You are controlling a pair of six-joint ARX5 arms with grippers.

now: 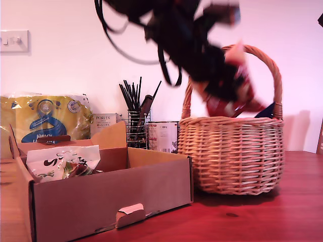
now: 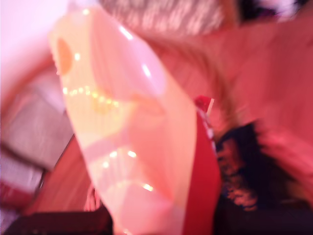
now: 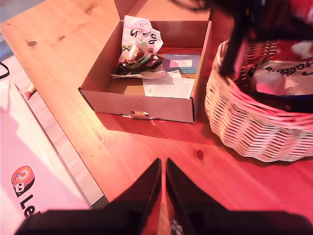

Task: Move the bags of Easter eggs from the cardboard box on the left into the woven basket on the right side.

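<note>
Bags of Easter eggs: partly moved, as far as I can judge. Second wrist view shows at least one pouch lying in the woven basket (image 3: 254, 132), a dark blue edge beside it. One white bag (image 1: 61, 162) with green-red print sits in the cardboard box (image 1: 101, 201), with loose paper sheets next to it. No other pouch visible in the box, so that may be the last one to fetch.

My first end effector (image 1: 229, 83): above the basket mouth, under the arched handle, in the exterior view. It carries an orange-red bag (image 2: 146, 161), which fills the first wrist view, heavily blurred. The bag hangs just below the end effector, over the basket interior, not yet resting inside. Jaws themselves are hidden behind the glossy wrap, but the pouch hangs off the end effector in the air, so I read it as clamped on that bag. Opening width: cannot tell.

My second end effector (image 3: 164, 171): fingers pressed together, nothing between them. It hovers over the bare counter (image 3: 146, 142), box and basket both ahead of it and well apart from the tips.

Left to do, my guess: release the orange-red bag into the basket, then go back for the white bag.
</note>
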